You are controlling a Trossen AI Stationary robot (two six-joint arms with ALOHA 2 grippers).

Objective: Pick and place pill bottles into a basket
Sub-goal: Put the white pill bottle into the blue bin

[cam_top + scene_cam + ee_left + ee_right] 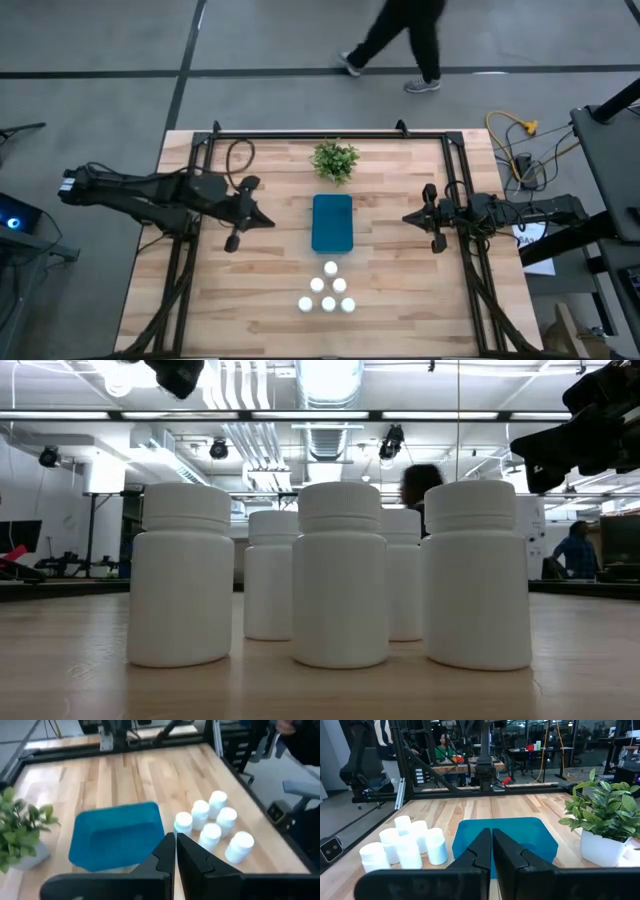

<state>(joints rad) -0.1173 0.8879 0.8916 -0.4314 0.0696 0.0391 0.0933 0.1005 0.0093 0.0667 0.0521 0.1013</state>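
Several white pill bottles (pixel 328 290) stand upright in a tight triangle near the table's front edge; they fill the low view (pixel 340 575). The teal basket (pixel 332 222) rests flat on the table's middle, just beyond them. My left gripper (pixel 270 222) hangs shut above the table, left of the basket, holding nothing; its wrist view shows the basket (pixel 117 840) and bottles (pixel 210 822) ahead. My right gripper (pixel 407 216) is shut and holds nothing, level, right of the basket (pixel 505 842).
A small green plant in a white pot (pixel 335 160) stands behind the basket at the table's far side. A black frame (pixel 200 140) runs along the table's edges. A person walks on the floor beyond the table (pixel 400 45).
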